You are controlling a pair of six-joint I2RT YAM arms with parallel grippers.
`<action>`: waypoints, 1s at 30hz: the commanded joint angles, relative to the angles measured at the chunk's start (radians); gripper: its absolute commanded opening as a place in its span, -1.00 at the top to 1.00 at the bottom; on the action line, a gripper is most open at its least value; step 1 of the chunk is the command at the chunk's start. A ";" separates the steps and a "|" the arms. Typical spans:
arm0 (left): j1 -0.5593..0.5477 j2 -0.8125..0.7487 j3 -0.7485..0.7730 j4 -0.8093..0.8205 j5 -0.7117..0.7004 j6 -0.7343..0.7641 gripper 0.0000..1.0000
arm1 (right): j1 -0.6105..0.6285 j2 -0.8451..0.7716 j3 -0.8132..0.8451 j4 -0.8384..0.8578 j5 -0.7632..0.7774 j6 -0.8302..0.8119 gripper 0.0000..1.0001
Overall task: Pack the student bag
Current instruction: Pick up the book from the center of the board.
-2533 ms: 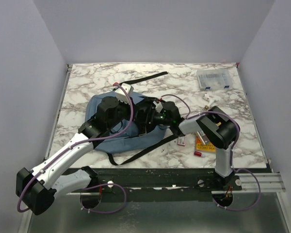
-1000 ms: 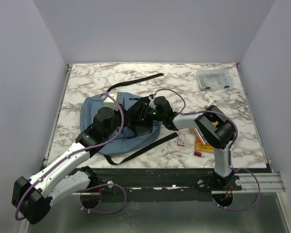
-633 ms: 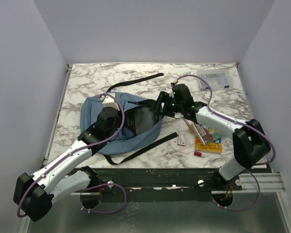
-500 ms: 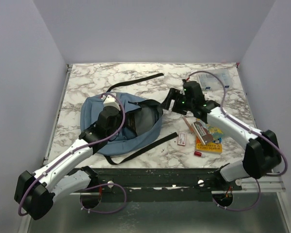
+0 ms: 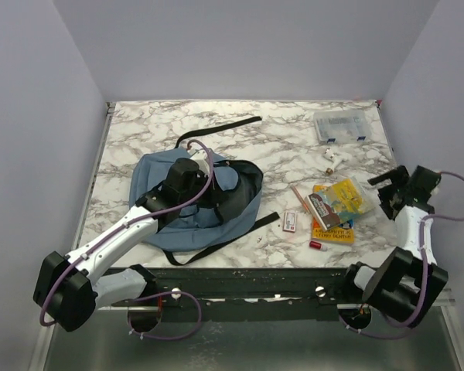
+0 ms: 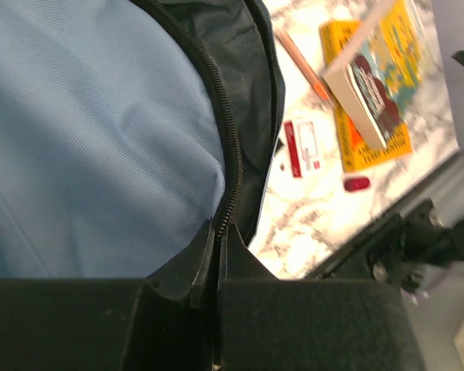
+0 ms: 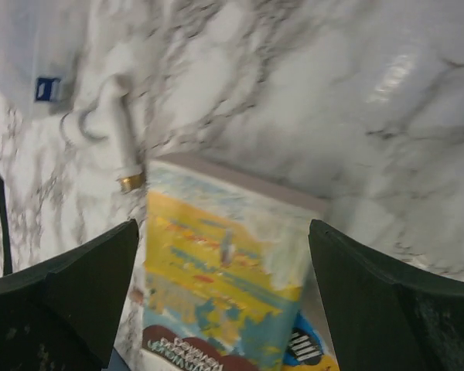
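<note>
The slate-blue student bag (image 5: 178,220) lies at the left middle of the table, its dark opening facing right. My left gripper (image 5: 209,198) is shut on the bag's zipper edge; in the left wrist view the fingers (image 6: 205,259) pinch the zipper line beside the blue fabric (image 6: 93,131). My right gripper (image 5: 385,193) is open and empty at the table's right edge. In the right wrist view it (image 7: 224,301) hovers over a yellow-and-blue book (image 7: 216,263) without touching it.
A stack of books (image 5: 336,202) lies right of the bag, with a pencil (image 5: 298,193), a red-and-white card (image 5: 290,222) and a small red piece (image 5: 316,245) nearby. A clear plastic box (image 5: 340,126) sits at the back right, a small white object (image 5: 332,158) before it.
My right arm has left the bag's opening and swung to the table's right edge, open. My left gripper has moved down, keeping hold of the bag's edge.
</note>
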 commanded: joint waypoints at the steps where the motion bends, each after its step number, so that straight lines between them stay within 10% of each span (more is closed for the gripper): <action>1: 0.004 0.059 0.067 -0.069 0.281 -0.001 0.96 | -0.226 -0.005 -0.127 0.128 -0.229 0.030 -0.85; 12: 0.068 0.094 0.092 -0.072 0.502 0.018 0.06 | -0.376 0.157 -0.272 0.462 -0.498 0.121 -0.80; 30: 0.079 0.084 0.053 0.034 0.701 0.030 -0.13 | -0.376 0.357 -0.476 0.970 -0.710 0.231 -0.51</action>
